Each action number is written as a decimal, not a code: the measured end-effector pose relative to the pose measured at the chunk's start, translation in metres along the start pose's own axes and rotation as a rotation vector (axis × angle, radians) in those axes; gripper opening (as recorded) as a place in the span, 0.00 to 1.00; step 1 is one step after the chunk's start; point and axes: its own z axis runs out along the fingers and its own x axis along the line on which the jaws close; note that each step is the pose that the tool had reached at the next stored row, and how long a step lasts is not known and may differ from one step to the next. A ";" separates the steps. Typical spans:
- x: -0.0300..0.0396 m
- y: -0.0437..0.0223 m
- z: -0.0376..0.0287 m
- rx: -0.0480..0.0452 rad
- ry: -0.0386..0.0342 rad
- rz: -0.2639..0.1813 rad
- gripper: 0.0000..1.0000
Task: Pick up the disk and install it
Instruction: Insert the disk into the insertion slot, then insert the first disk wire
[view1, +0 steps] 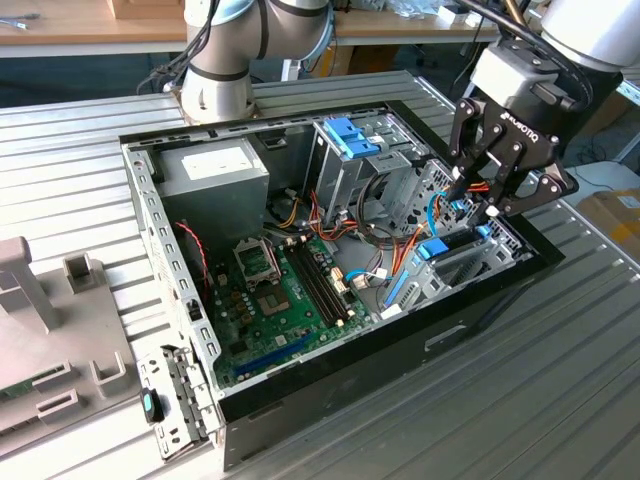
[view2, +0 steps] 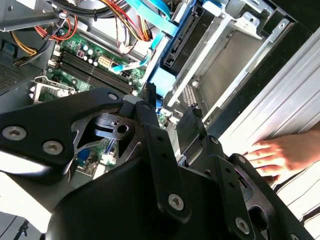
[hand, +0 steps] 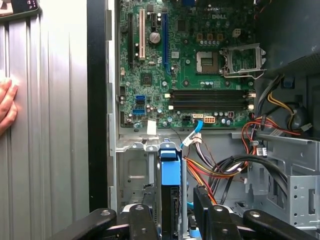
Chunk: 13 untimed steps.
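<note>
The disk (view1: 432, 249) stands on edge in the drive cage at the front corner of the open computer case (view1: 150, 215), on the exterior view's right. Its bright blue carrier rail shows in both wrist views (hand: 170, 172) (view2: 162, 80). My gripper (view1: 477, 205) hangs just above it. In the first wrist view my gripper (hand: 174, 196) is open, with one black finger on each side of the disk and a small gap on the cable side. My gripper (view2: 171, 102) shows the same straddle in the second wrist view.
The green motherboard (view1: 285, 290) lies on the case floor, with orange, red and blue cables (hand: 215, 172) beside the drive cage. Another blue-railed bay (view1: 350, 138) sits at the back. A person's hand (hand: 6, 105) (view2: 280, 155) rests on the ribbed metal table (view1: 560, 380) beside the case.
</note>
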 end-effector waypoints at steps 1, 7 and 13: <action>-0.0004 -0.0013 0.0000 0.0000 0.0001 0.000 0.44; -0.0041 -0.0176 0.0000 -0.0004 0.0001 0.000 0.44; -0.0042 -0.0188 0.0000 -0.0004 0.0002 0.000 0.44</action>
